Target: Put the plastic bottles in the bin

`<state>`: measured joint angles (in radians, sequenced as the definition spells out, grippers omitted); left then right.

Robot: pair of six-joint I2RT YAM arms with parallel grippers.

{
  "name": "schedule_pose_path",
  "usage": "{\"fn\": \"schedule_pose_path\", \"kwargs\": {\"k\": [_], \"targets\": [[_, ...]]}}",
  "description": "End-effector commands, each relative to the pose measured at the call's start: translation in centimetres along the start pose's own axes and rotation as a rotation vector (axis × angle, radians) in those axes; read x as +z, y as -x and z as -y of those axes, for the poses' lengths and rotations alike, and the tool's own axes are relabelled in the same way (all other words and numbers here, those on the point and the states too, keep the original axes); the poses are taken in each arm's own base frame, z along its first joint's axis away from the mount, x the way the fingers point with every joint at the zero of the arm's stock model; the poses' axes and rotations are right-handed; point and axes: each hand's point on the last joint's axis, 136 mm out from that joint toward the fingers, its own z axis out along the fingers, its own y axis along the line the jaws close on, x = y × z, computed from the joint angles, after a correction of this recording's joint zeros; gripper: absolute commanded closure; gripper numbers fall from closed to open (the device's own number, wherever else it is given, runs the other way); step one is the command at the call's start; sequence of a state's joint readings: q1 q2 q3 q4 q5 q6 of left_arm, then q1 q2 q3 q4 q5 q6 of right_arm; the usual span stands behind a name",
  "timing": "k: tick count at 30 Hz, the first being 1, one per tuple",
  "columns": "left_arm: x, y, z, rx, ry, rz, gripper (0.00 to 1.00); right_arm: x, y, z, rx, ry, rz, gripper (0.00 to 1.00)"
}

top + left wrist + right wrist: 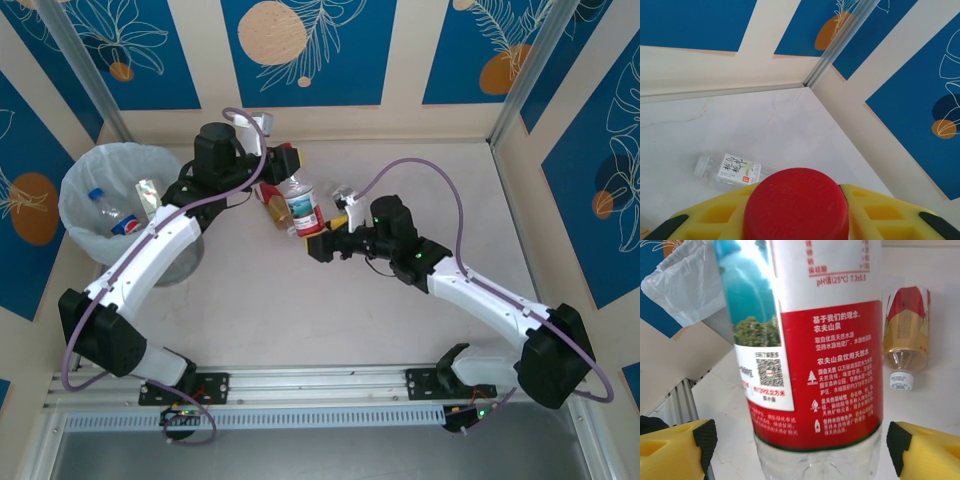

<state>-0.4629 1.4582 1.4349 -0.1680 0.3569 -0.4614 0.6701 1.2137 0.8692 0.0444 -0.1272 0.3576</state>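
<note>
One bottle (303, 208) hangs above the table (300, 320), the left end effector (796, 222) clamped on just its red cap (796, 200) and the right end effector (800, 447) open around it, so it could swing loose before reaching the bin (75, 185).

Bright even light; glare bleaches the near bottle (822, 355)
</note>
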Motion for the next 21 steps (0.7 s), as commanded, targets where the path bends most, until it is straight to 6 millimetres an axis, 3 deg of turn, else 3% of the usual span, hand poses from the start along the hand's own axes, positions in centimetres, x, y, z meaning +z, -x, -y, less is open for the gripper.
{"fn": "schedule_pose_path", "kwargs": {"k": [1,6,12,21], "targets": [[-0.6,1.2,0.3,0.033,0.020,0.031,0.67,-1.5,0.1,0.7,-0.025,-0.055,0.015,0.00],[-1.4,1.9,-0.3,0.053,0.076,0.045,0.67,-3.0,0.5,1.6,-0.026,-0.116,0.069,0.00],[-3.1,3.5,-1.2,0.084,0.154,0.078,0.67,-4.6,0.6,4.8,0.056,-0.258,0.133,0.00],[-7.8,6.7,-4.1,0.099,0.289,0.154,0.67,-5.4,0.2,7.2,0.155,-0.322,0.160,0.00]]}}
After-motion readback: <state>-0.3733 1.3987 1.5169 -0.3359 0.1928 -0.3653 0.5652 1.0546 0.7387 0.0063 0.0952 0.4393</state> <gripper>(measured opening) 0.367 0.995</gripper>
